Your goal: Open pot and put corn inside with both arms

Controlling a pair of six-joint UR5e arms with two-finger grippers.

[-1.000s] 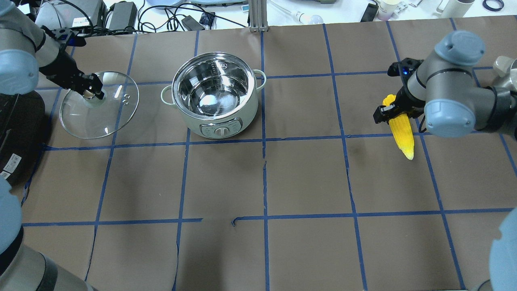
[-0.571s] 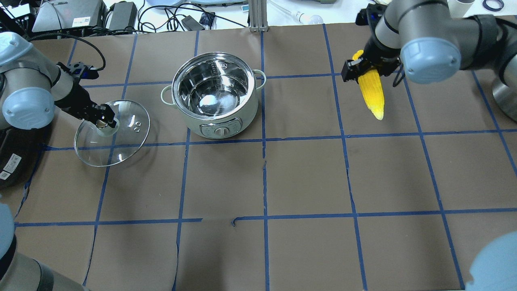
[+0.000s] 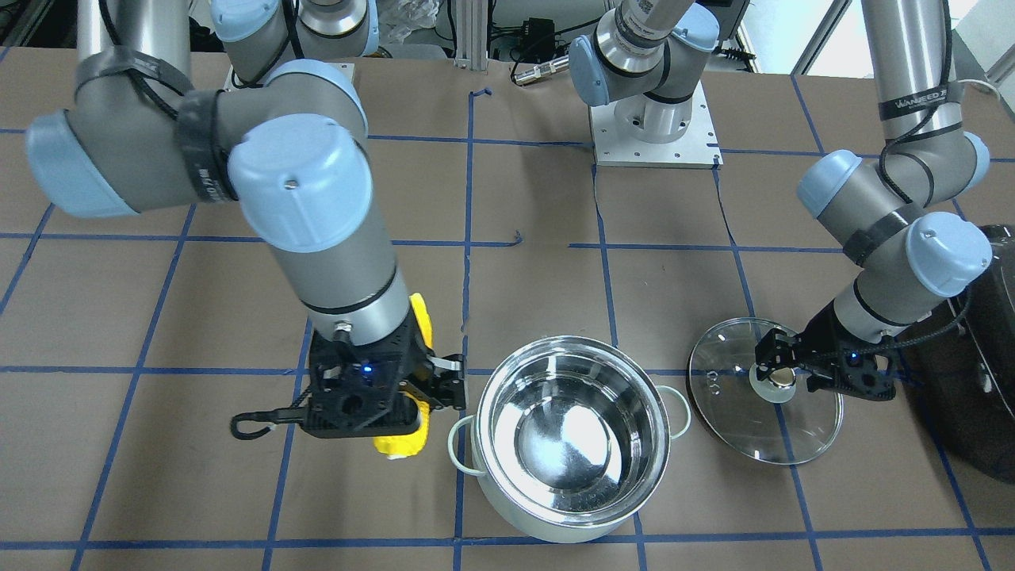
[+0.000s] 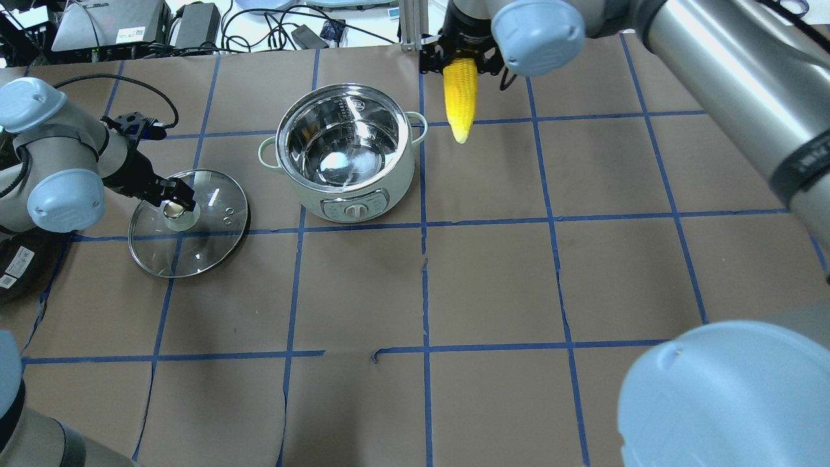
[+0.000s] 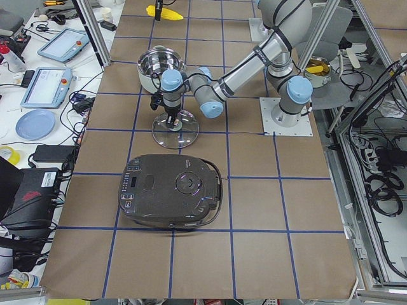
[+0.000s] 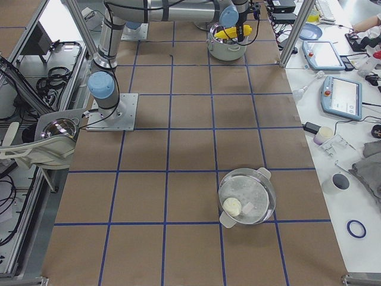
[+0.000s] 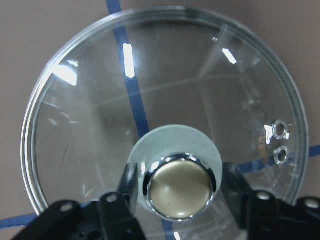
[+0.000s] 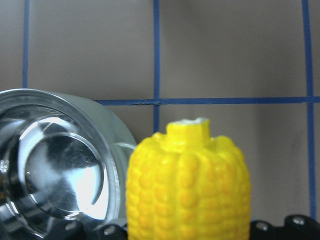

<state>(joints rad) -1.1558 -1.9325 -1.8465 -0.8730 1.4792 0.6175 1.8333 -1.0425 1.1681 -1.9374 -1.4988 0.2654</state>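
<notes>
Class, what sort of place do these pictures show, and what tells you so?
Probably a robotics lab: the left arm is bolted to a tape-gridded table, with a teach pendant alongside.

Bright yellow corn (image 4: 459, 97) — kerneled rows, shiny steel pot (image 4: 343, 152) — pale-green handles, brown blue-gridded table (image 4: 493, 279)

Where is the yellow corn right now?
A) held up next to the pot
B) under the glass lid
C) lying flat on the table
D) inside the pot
A: the right arm's jaws clamp the corn beside the pot, whose shiny inside is empty.
</notes>
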